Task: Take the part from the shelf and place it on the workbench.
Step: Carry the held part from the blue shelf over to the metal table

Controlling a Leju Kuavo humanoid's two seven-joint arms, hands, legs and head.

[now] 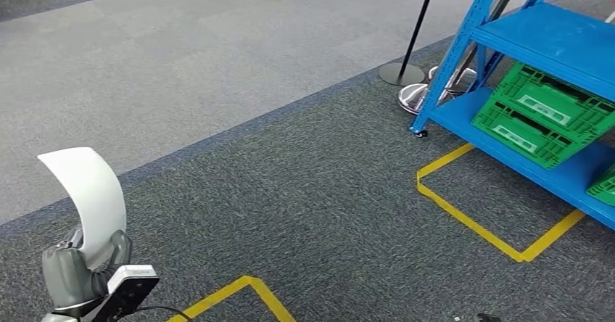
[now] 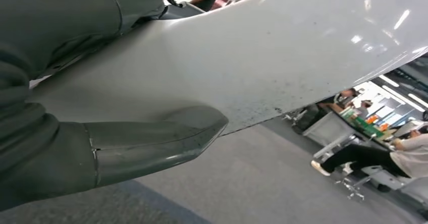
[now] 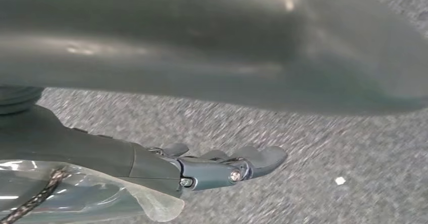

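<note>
The left hand (image 1: 80,271) grips the part (image 1: 88,195), a curved white panel, which stands upright from its fingers above the dark carpet (image 1: 319,191). The right hand (image 3: 151,163) hangs over the carpet with fingers extended and nothing in them. The blue shelf (image 1: 551,39), holding green crates (image 1: 540,112), stands well apart to the right.

The white labels (image 1: 539,109) on the green crates (image 1: 545,114) (blue shelf) are too small to read.
</note>
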